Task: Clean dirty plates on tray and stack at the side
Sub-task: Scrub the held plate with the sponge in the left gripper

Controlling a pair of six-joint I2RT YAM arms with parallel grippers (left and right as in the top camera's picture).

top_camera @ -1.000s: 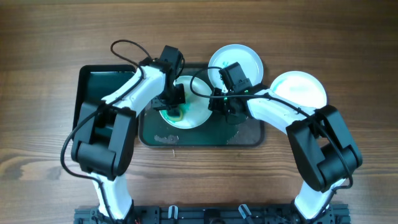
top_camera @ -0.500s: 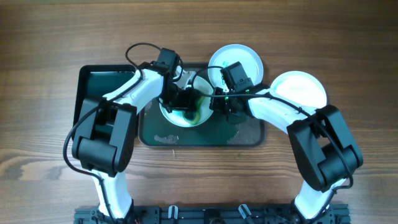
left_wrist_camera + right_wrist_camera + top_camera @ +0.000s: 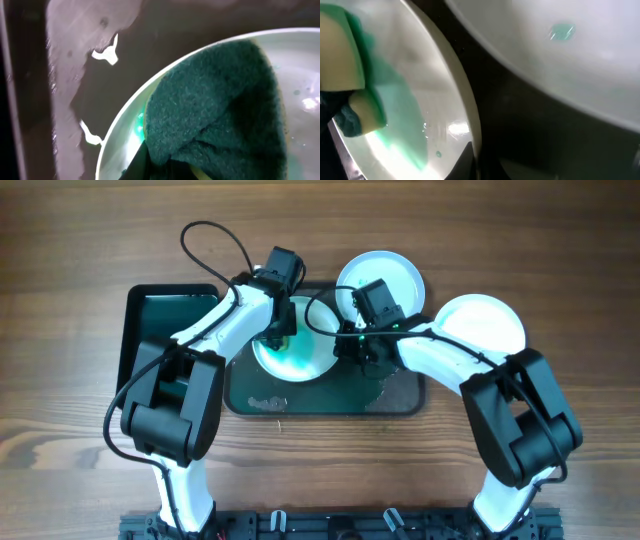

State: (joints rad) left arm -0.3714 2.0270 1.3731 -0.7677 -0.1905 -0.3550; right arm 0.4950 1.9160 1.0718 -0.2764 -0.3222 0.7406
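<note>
While the left gripper [image 3: 278, 332], clenched on the sponge [image 3: 215, 110], scrubs the plate [image 3: 300, 360], the right gripper [image 3: 352, 348] pinches its rim at 3 o'clock. Next move, as judged: clear the teal film left.

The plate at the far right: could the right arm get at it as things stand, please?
Probably not yet: the right gripper seems to grip the rim of the middle plate, with the sponge on it. The far-right plate lies bare nearby; nothing else blocks it.
</note>
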